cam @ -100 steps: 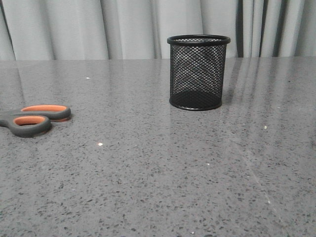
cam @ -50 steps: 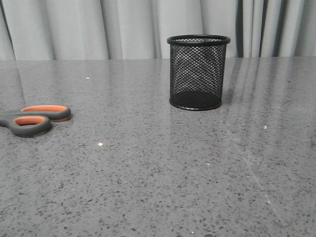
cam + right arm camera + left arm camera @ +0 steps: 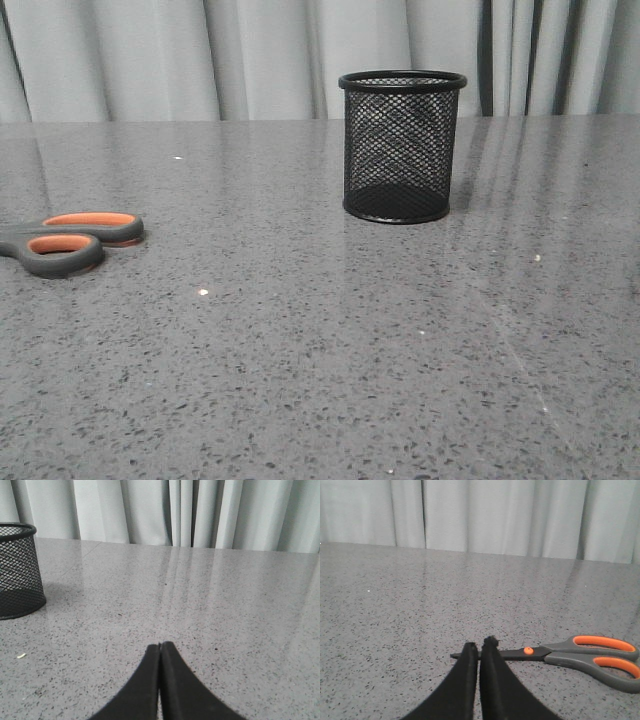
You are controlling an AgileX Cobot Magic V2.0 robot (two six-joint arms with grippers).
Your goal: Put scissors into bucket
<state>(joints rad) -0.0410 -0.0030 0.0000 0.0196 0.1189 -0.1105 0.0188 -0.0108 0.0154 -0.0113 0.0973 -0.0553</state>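
Scissors [image 3: 570, 652] lie flat on the table [image 3: 320, 360], blades shut; the blade tip sits just beyond the left gripper [image 3: 480, 647], partly hidden behind its black fingertips [image 3: 469, 652]; contact cannot be told; handles trail away from the gripper to one side. Left gripper: the two fingers pressed together, nothing between them. Right gripper [image 3: 160, 646]: likewise closed and empty, low over bare table, the bucket [image 3: 17, 570] well apart from it at the frame edge.

Front view: bucket [image 3: 402, 146] upright near the table's middle; scissors [image 3: 65, 240] well apart from it, to its left and nearer the camera, only the handles in frame.

Materials: scissor handles dark grey, looped, lined orange; slim dark blades; orange pivot dot [image 3: 528, 651]. Bucket a black wire-mesh cylinder, solid rim and base. Table grey speckled stone, glossy, reflecting the pale pleated curtain [image 3: 200, 60] behind.

Views: left wrist alone shows blades and pivot; front shows neither gripper; right wrist shows no scissors.
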